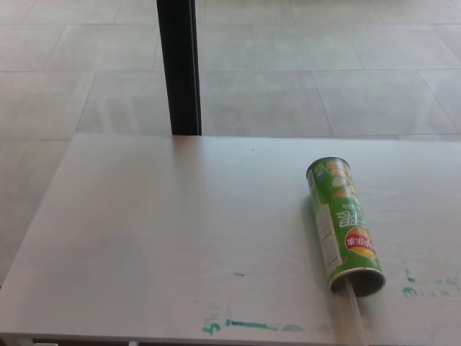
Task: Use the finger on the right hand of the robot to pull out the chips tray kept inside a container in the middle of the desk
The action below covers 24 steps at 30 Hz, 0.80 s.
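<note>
A green chips can (342,223) lies on its side on the white desk (166,238), right of the middle, its open mouth (359,282) facing the near edge. A clear plastic tray (354,311) sticks out of the mouth and reaches toward the desk's front edge. Neither of my hands shows in the head view.
A black post (180,66) stands behind the desk's far edge, left of centre. Green paint marks (248,326) run along the near edge, with more specks (409,290) right of the can. Tiled floor lies beyond the desk.
</note>
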Motion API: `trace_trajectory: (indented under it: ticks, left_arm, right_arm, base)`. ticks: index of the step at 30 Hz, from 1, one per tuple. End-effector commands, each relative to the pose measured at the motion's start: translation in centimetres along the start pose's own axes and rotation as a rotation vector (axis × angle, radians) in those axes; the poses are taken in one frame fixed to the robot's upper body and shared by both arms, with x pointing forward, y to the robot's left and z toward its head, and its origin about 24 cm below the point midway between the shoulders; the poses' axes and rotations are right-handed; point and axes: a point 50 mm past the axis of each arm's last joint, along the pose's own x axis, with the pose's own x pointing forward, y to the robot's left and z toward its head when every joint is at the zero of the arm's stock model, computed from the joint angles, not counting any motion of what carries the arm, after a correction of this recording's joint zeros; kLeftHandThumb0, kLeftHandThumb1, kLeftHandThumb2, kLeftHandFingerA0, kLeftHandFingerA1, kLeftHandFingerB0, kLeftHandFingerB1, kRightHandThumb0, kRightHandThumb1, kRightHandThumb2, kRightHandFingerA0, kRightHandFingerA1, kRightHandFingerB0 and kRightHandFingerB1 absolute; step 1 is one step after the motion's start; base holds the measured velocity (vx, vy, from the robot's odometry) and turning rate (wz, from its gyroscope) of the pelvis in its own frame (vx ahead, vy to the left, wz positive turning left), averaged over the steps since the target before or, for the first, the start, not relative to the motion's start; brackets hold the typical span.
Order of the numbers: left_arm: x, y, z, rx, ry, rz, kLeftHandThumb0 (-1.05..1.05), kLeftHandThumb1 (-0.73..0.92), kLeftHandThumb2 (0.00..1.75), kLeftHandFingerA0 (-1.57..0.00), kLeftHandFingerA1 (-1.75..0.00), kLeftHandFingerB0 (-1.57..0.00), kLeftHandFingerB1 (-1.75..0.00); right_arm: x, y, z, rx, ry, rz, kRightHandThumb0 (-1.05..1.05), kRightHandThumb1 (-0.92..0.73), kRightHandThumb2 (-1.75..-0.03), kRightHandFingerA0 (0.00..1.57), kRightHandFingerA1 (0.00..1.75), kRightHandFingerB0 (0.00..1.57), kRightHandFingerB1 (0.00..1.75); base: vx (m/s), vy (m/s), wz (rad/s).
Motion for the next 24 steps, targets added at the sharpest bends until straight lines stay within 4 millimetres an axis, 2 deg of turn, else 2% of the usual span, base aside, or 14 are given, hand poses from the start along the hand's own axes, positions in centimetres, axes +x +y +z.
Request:
trace_trajectory:
  ticks: [1, 7, 10, 14, 17, 18, 19, 20, 21, 22, 23, 24]
  left_arm:
    - [-0.2, 0.2, 0.7, 0.018, -0.029, -0.004, -0.40, 0.67, 0.59, -0.47, -0.59, -0.50, -0.49]
    - [0.0, 0.3, 0.5, 0.024, -0.021, 0.005, -0.41, 0.68, 0.59, -0.50, -0.58, -0.49, -0.47]
    - [-0.1, 0.2, 0.5, 0.024, -0.021, -0.011, -0.42, 0.68, 0.60, -0.46, -0.57, -0.46, -0.47]
    - [0.1, 0.3, 0.3, 0.028, -0.014, -0.004, -0.41, 0.68, 0.60, -0.48, -0.57, -0.47, -0.47]
    - [-0.1, 0.3, 0.3, 0.024, -0.016, -0.008, -0.41, 0.67, 0.59, -0.47, -0.59, -0.49, -0.48]
    - [-0.1, 0.3, 0.3, 0.018, -0.019, -0.012, -0.42, 0.66, 0.59, -0.47, -0.59, -0.48, -0.49]
    - [-0.1, 0.3, 0.3, 0.020, -0.021, -0.012, -0.42, 0.66, 0.59, -0.47, -0.59, -0.48, -0.49]
    - [-0.1, 0.4, 0.1, 0.012, -0.013, -0.007, -0.42, 0.66, 0.59, -0.48, -0.58, -0.51, -0.48]
    - [0.0, 0.4, 0.0, 0.010, -0.009, -0.001, -0.42, 0.66, 0.59, -0.48, -0.58, -0.51, -0.48]
    - [-0.2, 0.4, 0.0, 0.013, -0.011, -0.009, -0.42, 0.67, 0.59, -0.46, -0.57, -0.49, -0.48]
    - [-0.2, 0.4, 0.0, 0.010, -0.012, -0.008, -0.42, 0.67, 0.59, -0.46, -0.58, -0.48, -0.48]
    - [-0.2, 0.4, -0.1, 0.037, -0.006, -0.011, -0.43, 0.67, 0.59, -0.46, -0.56, -0.46, -0.46]
  right_arm:
    - [-0.6, 0.9, -0.5, 0.030, 0.025, 0.055, -0.30, -0.56, -0.59, 0.84, 1.46, 0.48, 0.40]
    - [-0.6, 0.6, -0.6, 0.024, 0.020, 0.049, -0.29, -0.56, -0.60, 0.84, 1.51, 0.46, 0.39]
    - [-0.4, -0.1, -0.6, 0.023, 0.028, 0.024, -0.30, -0.55, -0.60, 0.80, 1.47, 0.48, 0.40]
    - [-0.3, 0.0, -0.3, 0.035, 0.029, 0.025, -0.30, -0.55, -0.59, 0.85, 1.38, 0.49, 0.39]
    - [-0.2, 0.0, -0.3, 0.017, 0.018, 0.018, -0.30, -0.55, -0.60, 0.84, 1.44, 0.45, 0.40]
    - [-0.2, -0.1, -0.4, 0.005, 0.020, 0.003, -0.30, -0.56, -0.61, 0.84, 1.46, 0.33, 0.36]
    - [-0.2, -0.3, -0.4, -0.016, 0.028, -0.008, -0.30, -0.56, -0.61, 0.84, 1.46, 0.33, 0.36]
    - [-0.3, -0.6, -0.3, -0.026, 0.043, -0.015, -0.38, -0.50, -0.72, 0.83, 1.36, 0.09, 0.38]
    - [-0.3, -1.0, -0.3, -0.028, 0.046, -0.025, -0.38, -0.50, -0.72, 0.83, 1.36, 0.09, 0.38]
    - [-0.4, -1.4, -0.4, -0.020, 0.043, -0.059, -0.27, -0.54, -0.61, 0.80, 1.43, 0.08, 0.22]
    - [-0.4, -1.9, -0.4, -0.003, 0.047, -0.089, -0.31, -0.43, -0.79, 0.90, 1.27, 0.04, 0.15]
    - [-0.5, -2.3, -0.5, 0.013, 0.037, -0.120, -0.30, -0.45, -0.78, 0.91, 1.32, 0.03, 0.10]
  base:
    - [0.00, 0.000, 0.00]
    - [0.00, 0.000, 0.00]
    - [0.00, 0.000, 0.00]
    - [0.00, 0.000, 0.00]
    - [0.00, 0.000, 0.00]
    - [0.00, 0.000, 0.00]
    - [0.00, 0.000, 0.00]
    - [0.00, 0.000, 0.00]
    - [0.00, 0.000, 0.00]
    - [0.00, 0.000, 0.00]
    - [0.00, 0.000, 0.00]
    - [0.00, 0.000, 0.00]
